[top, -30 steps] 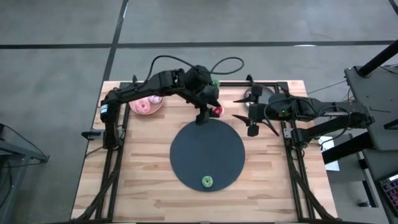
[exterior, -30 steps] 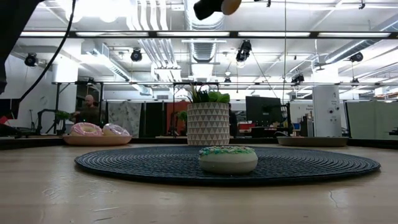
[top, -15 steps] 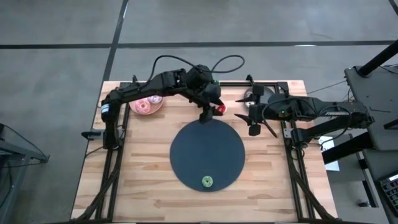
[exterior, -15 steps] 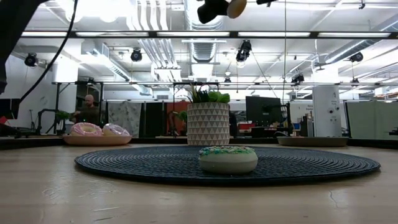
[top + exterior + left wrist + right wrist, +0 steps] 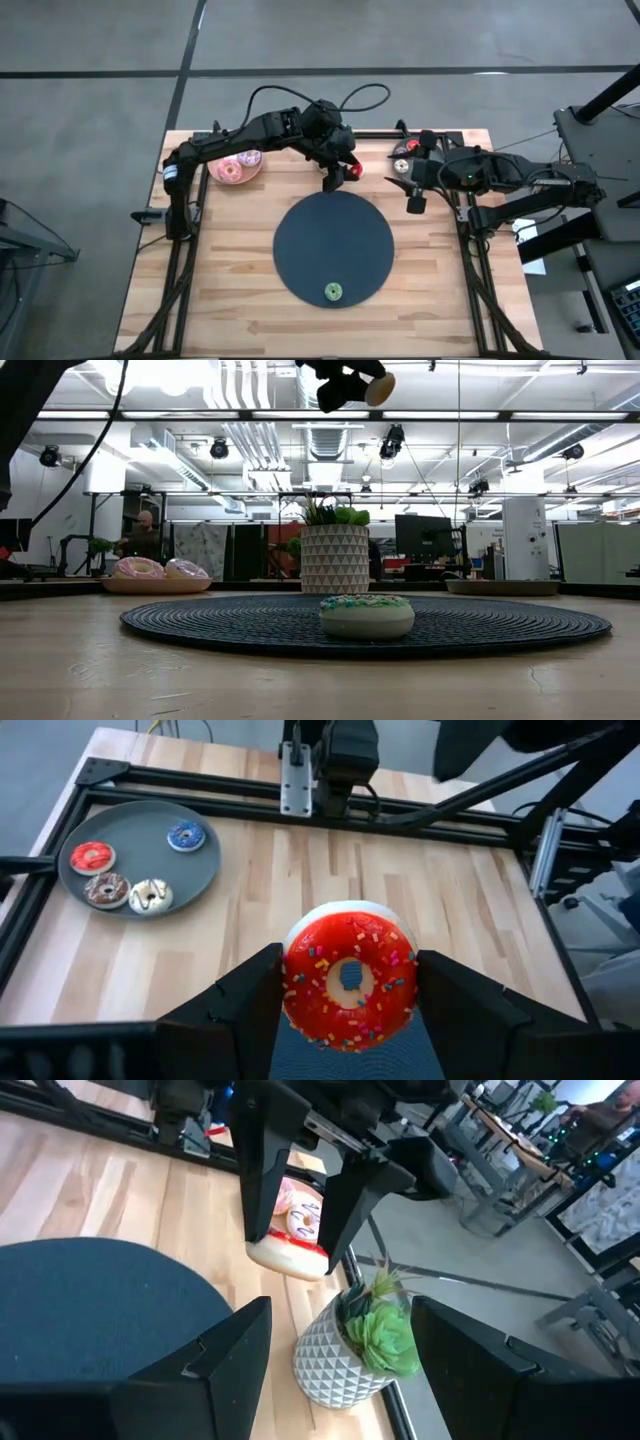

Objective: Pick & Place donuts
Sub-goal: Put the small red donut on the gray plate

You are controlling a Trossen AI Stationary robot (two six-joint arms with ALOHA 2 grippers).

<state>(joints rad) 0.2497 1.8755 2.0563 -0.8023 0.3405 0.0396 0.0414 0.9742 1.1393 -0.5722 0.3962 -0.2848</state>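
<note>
A pale wooden table with a black frame stands on grey floor, and a dark round mat lies in its middle; behind it the low view shows a wide hall with ceiling ducts, lamps, screens and a person standing far off. Only the low view shows the green donut side-on, resting on the near part of the mat, with a potted plant behind it and a pink plate with two pink donuts far back. The left wrist view shows a grey plate by the right arm's side holding four small donuts: a red, a blue, a brown and a cream one. The right wrist view shows the held donut's cream underside from the side, up in the air beside the plant. The left gripper hangs above the table at the mat's far edge, its fingers pinching the red donut between them, sprinkled face towards the wrist camera, clear of the wood below. The right gripper hovers near the grey plate, well apart from that donut, its fingers spread with nothing between them
</note>
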